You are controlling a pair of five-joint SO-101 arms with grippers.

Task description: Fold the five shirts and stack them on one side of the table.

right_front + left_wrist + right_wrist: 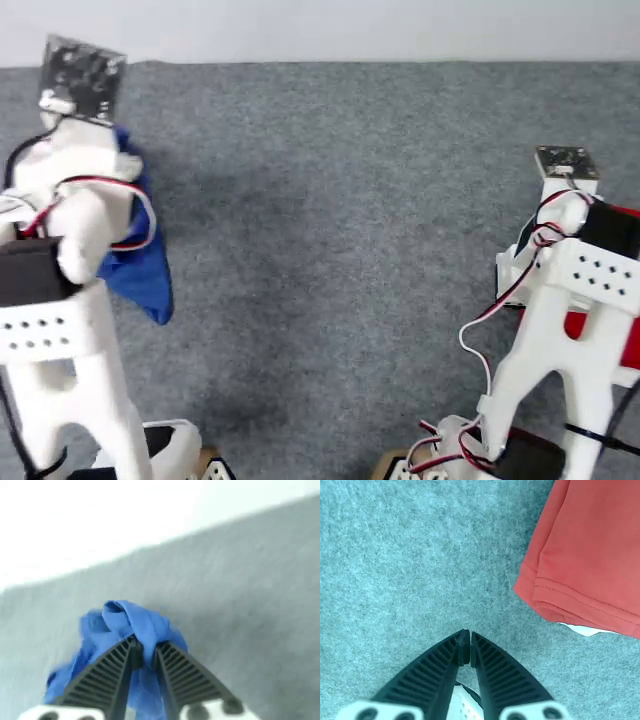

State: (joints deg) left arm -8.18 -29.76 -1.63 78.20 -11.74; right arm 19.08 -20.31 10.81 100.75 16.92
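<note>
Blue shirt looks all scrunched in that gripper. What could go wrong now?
1. The left gripper pinches only a small fold of the bunched blue shirt, so it might slip out or land in a heap that is hard to fold.
2. The right gripper, shut and empty, sits close to the red shirt; a careless sweep could snag its edge and rumple it.

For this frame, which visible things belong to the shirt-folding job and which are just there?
Job: blue shirt, pinched in the left gripper; red shirt; white fabric edge under it; right gripper, shut, empty.
Just there: grey table cover.
</note>
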